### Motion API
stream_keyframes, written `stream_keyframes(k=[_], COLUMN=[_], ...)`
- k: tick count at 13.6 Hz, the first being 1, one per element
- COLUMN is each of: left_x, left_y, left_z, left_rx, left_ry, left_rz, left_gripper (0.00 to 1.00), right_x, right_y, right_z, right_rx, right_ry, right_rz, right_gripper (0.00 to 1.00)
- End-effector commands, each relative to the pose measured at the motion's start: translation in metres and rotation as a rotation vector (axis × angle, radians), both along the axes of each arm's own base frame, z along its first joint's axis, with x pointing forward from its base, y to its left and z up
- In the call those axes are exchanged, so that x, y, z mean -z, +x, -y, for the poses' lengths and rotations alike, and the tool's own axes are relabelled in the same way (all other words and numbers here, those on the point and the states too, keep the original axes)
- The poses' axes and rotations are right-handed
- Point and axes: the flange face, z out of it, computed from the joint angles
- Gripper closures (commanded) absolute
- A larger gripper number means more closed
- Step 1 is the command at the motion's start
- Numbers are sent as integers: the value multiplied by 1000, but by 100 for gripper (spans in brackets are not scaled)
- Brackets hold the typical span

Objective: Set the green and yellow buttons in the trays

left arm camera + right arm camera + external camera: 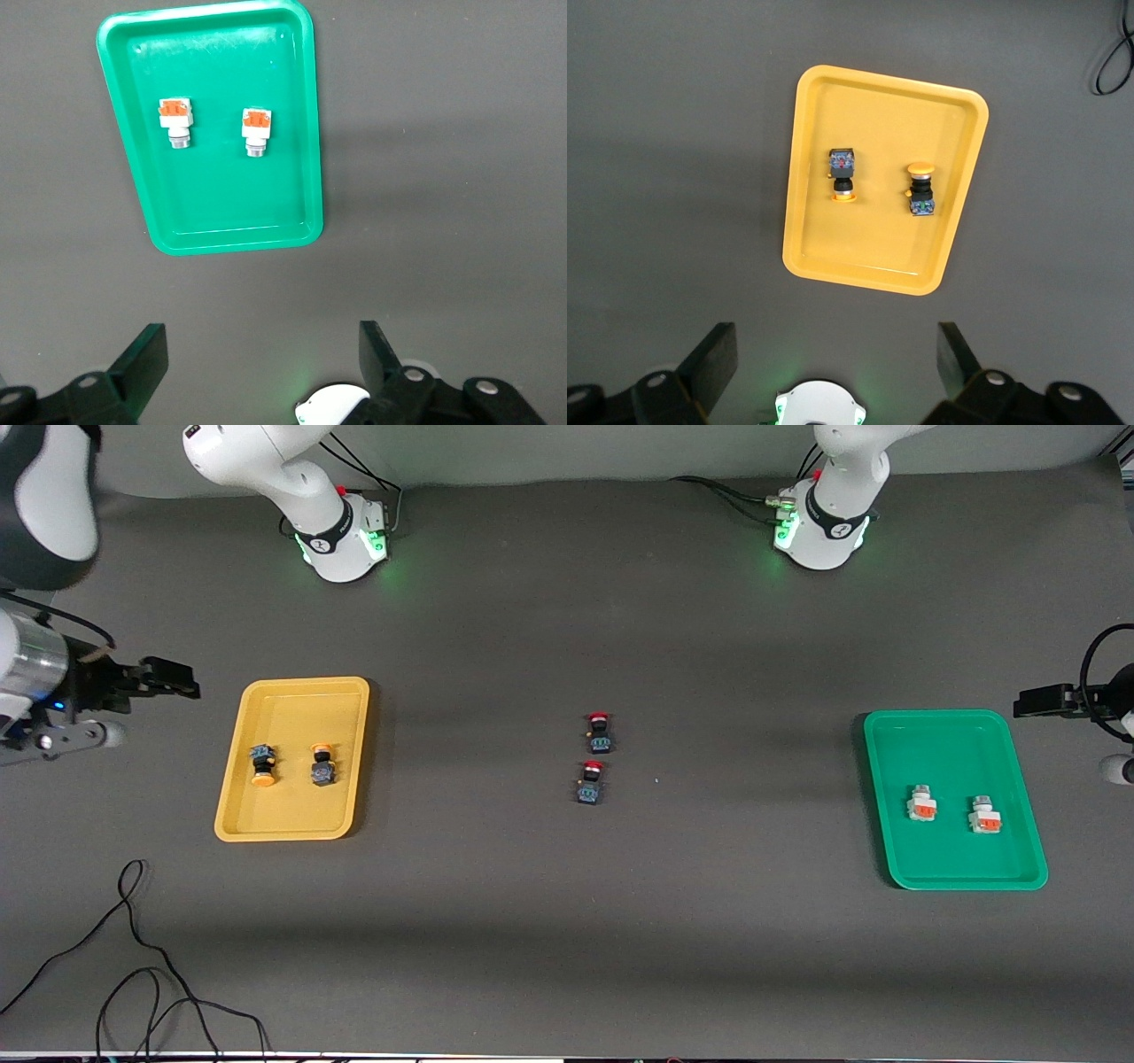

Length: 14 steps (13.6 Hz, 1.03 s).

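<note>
A loose black cable [133, 948] lies at seven o'clock on the dark desk [567, 921]. Two yellow-capped black buttons [262, 765] rest in the shallow yellow plastic tray [232, 797] at nine o'clock, two white orange-faced buttons [921, 803] in the shallow green plastic tray [886, 815] at three. The left pincer [263, 363] and right pincer [837, 359] are held open and empty above the desk beside their trays; sorting is judged done, and both red-capped buttons [599, 732] are best left untouched.

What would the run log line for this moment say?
yellow tray: two yellow-capped buttons | green tray: two white buttons | left gripper: open, empty | right gripper: open, empty

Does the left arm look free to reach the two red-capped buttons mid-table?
Probably yes: the left gripper is open and empty, and only bare table lies between the green tray and the red-capped buttons.
</note>
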Motion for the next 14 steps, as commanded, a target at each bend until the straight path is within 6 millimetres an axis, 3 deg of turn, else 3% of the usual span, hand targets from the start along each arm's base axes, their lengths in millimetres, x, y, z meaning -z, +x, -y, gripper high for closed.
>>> stream_keyframes(k=[1, 4, 7, 10, 12, 14], left_x=[-11, -14, -9, 1, -6, -29], left_y=[-11, -13, -37, -53, -49, -41], left_z=[18, 42, 45, 62, 78, 86], left_rx=[-4, 10, 28, 61, 66, 51], left_ry=[54, 95, 83, 62, 64, 55], left_rz=[1, 9, 100, 172, 208, 291], left_gripper=[4, 5, 4, 4, 3, 3], right_x=[-7, -11, -14, -18, -23, -22], right_y=[-18, -32, -33, -27, -26, -24], right_z=[4, 10, 12, 15, 16, 17], right_rx=[27, 36, 62, 81, 86, 99], right_ry=[5, -14, -20, -40, -69, -73], right_rz=[21, 50, 65, 81, 98, 98], right_gripper=[0, 0, 0, 0, 0, 0])
